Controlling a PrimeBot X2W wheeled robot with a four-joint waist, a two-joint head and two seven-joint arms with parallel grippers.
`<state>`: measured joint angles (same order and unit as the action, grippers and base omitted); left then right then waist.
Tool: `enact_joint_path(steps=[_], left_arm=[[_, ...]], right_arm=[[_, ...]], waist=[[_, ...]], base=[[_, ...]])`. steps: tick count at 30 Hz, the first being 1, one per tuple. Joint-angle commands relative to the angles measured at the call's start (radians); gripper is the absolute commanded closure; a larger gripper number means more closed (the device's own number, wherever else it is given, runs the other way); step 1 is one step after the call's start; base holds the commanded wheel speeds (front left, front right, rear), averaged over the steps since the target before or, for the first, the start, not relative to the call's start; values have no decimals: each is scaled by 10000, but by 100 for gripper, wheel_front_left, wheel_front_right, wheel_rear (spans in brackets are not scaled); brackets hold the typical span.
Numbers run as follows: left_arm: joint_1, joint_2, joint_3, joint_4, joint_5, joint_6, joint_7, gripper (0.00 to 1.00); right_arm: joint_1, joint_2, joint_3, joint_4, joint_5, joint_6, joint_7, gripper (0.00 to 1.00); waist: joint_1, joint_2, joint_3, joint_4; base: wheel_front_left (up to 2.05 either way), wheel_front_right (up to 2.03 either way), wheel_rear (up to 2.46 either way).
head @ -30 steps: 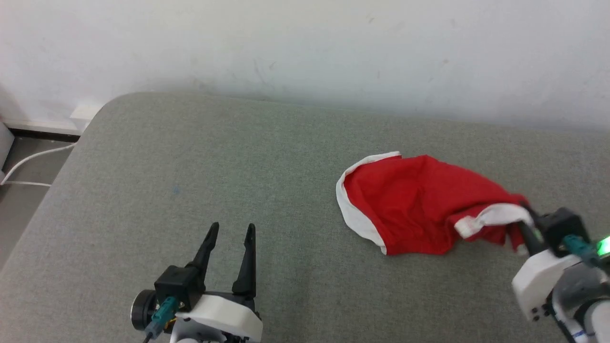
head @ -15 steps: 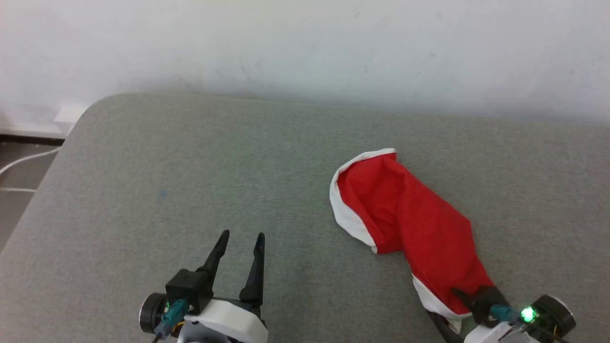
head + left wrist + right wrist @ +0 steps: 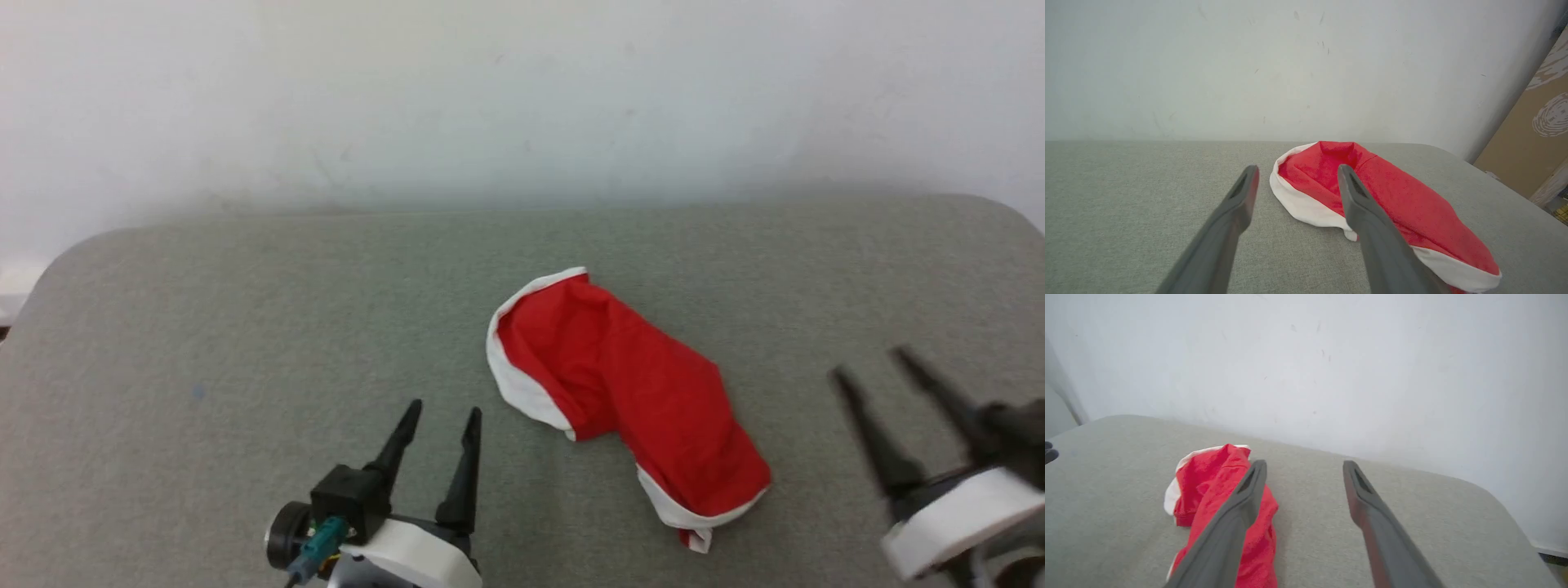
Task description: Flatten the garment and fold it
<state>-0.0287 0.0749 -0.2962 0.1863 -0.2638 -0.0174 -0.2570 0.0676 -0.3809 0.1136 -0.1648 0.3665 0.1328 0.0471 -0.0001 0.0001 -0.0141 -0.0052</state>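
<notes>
Lying in a loose, rumpled heap on the grey surface is one pair of red shorts, the only garment there. It sits a little right of the middle and stretches on a slant from the centre toward the near right edge, well clear of the far edge and of both rounded far corners. Two white bands show on it: one curves round the end nearer the middle, and the other edges the end nearer the front. The cloth is bunched and creased, not flat, and I can't make out any print.

Two grippers hang over the near edge, each with two dark fingers. The left gripper is left of the shorts, its fingers spread with nothing between them and the tips near the white band. The right gripper, blurred, is toward the near right corner, apart from the shorts. Its fingers are spread wide too and hold nothing. A plain white wall rises behind the far edge.
</notes>
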Motion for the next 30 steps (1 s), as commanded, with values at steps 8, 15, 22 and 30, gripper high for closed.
enact_joint_path(steps=[8, 15, 22, 30], left_arm=[[-926, -199, -1277, 859, -733, -605, 1574, 0], [-2697, -241, -2653, 1771, -1919, -493, 5003, 0], [-4297, -244, -3471, 2567, -2798, 44, 6178, 0], [-5203, -245, -4120, 3762, -2567, 594, 5790, 55]], right_arm=[[68, 2309, -2835, 417, -2074, -21, -1195, 0], [-138, 2895, -2957, 777, -2914, -21, -1462, 0], [-550, 3023, -2632, 1236, -3073, -21, -1770, 0], [-705, 3175, -2444, 1598, -3191, -21, -2018, 0]], waist=[[1, -1, 542, -770], [1, -1, 1250, -1108], [1, -1, 1836, -1564], [1, -1, 2210, -1712]], base=[[0, 0, 0], [0, 0, 0], [0, 0, 0], [0, 0, 0]])
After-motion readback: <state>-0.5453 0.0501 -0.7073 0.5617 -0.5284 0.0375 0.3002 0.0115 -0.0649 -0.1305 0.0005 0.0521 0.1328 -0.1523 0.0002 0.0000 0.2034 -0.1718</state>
